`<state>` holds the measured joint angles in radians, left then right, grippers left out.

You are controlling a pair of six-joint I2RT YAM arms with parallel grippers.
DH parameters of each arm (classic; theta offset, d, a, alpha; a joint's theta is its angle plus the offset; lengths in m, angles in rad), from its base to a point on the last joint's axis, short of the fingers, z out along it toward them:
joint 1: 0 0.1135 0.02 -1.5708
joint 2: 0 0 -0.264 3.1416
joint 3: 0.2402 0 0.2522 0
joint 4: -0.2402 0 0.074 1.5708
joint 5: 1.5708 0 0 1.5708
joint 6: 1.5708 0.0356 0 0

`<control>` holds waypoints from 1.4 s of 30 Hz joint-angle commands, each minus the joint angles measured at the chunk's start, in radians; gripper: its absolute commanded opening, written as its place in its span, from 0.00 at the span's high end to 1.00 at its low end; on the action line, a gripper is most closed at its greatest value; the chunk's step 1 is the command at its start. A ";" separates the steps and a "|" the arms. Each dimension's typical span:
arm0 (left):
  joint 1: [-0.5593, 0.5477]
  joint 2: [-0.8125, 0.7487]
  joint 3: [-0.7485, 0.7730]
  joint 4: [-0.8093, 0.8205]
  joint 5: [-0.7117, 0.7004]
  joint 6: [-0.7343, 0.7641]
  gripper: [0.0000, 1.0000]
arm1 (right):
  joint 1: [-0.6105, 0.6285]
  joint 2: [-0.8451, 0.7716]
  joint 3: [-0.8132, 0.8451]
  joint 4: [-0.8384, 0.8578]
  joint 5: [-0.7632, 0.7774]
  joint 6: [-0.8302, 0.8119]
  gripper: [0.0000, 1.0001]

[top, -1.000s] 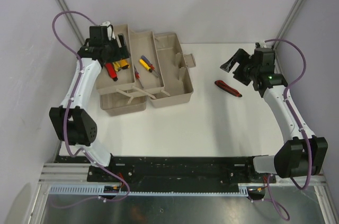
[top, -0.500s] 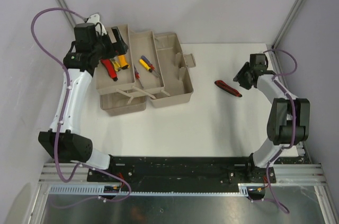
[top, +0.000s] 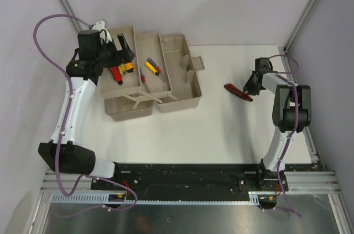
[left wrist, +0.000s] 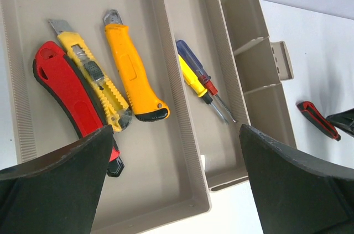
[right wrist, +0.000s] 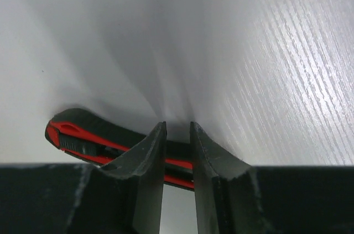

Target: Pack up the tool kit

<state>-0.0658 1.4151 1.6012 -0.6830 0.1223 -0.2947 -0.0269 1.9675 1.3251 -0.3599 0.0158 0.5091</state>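
Right tool (right wrist: 177, 159) lower than before, narrow-jawed over red cutter (right wrist: 110, 145); left tool (left wrist: 177, 184) wide above toolbox (left wrist: 182, 112).

Even, bright overhead light gives soft shadows and a sharp top view. In the right wrist view the fingers (right wrist: 149, 184) are blurred, and a soft grey shadow spreads across the white table (right wrist: 287, 51).

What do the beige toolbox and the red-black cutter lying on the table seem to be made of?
The toolbox looks like matte moulded plastic: uniform beige, ribbed tray walls, rounded edges. The cutter on the table seems to have a red plastic body with a black casing, possibly rubbery; its dull, soft-edged surface suggests this, though it is not certain.
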 commanded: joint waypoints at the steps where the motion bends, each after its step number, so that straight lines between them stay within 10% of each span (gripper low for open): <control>1: -0.001 -0.052 0.001 0.014 -0.015 0.017 0.01 | 0.020 -0.007 0.042 -0.066 0.019 -0.078 0.72; 12: -0.001 -0.047 -0.008 0.013 -0.030 0.012 0.01 | 0.070 -0.134 -0.001 -0.164 0.025 -0.103 0.75; 24: -0.001 -0.060 -0.006 0.014 -0.010 0.000 0.01 | 0.212 -0.180 -0.004 -0.069 0.107 -0.272 0.23; 42: -0.001 -0.076 0.035 0.015 0.038 0.012 0.00 | 0.223 0.002 0.021 -0.034 -0.002 -0.393 0.34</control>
<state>-0.0658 1.3800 1.5990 -0.6830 0.1349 -0.2951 0.1925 1.9312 1.3220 -0.4088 0.0551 0.1337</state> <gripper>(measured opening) 0.994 0.705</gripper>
